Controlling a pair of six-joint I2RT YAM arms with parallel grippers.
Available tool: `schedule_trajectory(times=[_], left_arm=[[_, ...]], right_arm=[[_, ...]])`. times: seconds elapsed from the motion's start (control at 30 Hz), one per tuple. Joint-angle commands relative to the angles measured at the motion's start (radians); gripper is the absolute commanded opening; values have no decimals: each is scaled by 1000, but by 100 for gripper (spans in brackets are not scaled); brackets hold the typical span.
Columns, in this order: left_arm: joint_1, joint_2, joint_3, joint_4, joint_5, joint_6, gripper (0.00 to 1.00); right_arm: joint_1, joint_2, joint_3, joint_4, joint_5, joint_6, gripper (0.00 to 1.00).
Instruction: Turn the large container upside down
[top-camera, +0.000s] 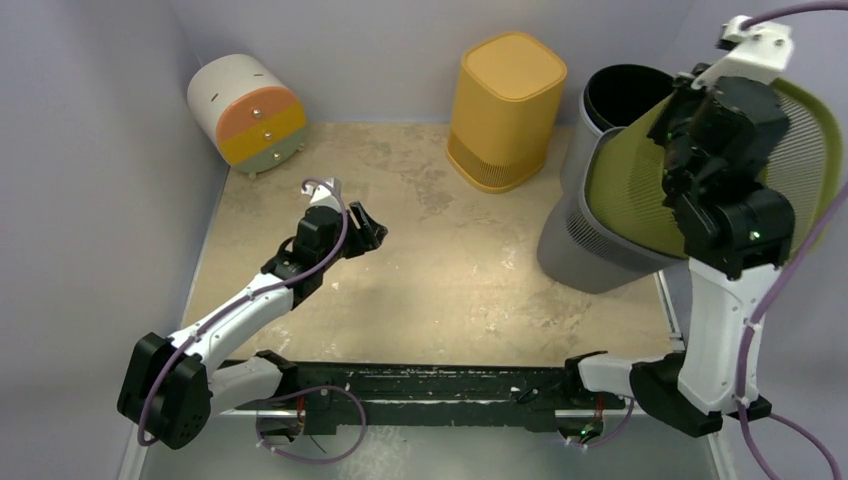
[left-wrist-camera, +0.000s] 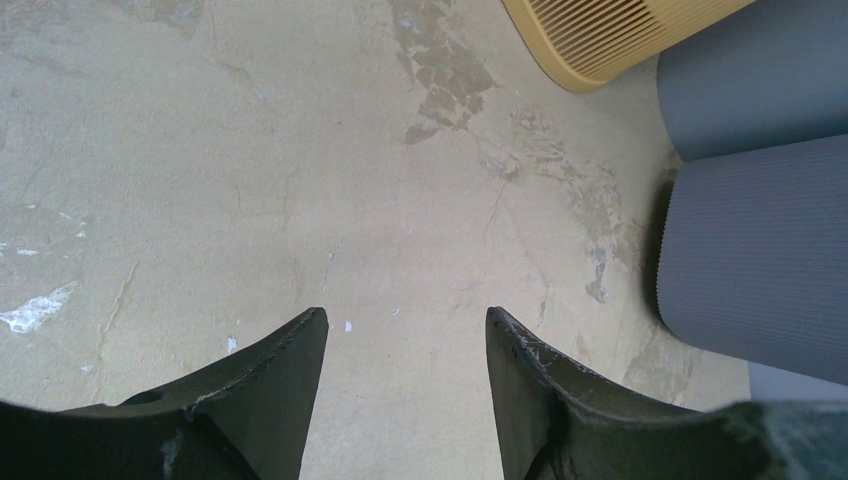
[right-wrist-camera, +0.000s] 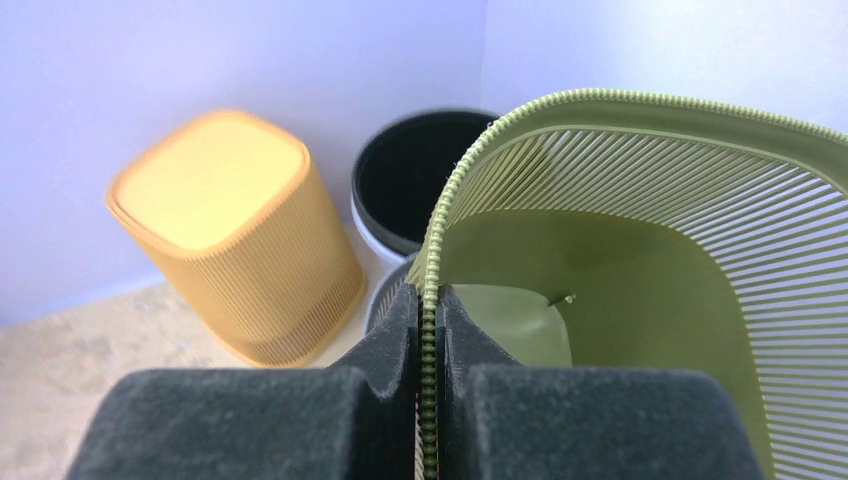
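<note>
Holding the left gripper (left-wrist-camera: 405, 315) low over the counter (top-camera: 450, 280), jaws spread, touching nothing. Leaving the yellow bin (top-camera: 505, 110) standing at the back. Pinching the rim of the green basket (top-camera: 625, 190) in the right gripper (right-wrist-camera: 430, 300) jaws, holding it tilted with its lower part still inside the near grey bin (top-camera: 580, 255), far right.

The beige, stained and cracked table (top-camera: 440, 270) carries a yellow ribbed container (top-camera: 505, 110) at the back, a white drum-shaped drawer unit (top-camera: 245, 110) in the far-left corner, and two grey ribbed bins on the right, near (top-camera: 585, 250) and far (top-camera: 625, 95).
</note>
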Motion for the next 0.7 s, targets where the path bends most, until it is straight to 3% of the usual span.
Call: schedule_trajectory(times=[0.0, 0.33, 0.67], left_arm=[[0, -36, -18, 36, -18, 16, 56], [0, -70, -46, 35, -23, 13, 56], [0, -154, 127, -127, -63, 54, 56]], right_arm=[[-3, -68, 148, 214, 28, -91, 0], [-3, -175, 101, 433, -159, -82, 0], [-3, -116, 149, 522, -538, 24, 0]])
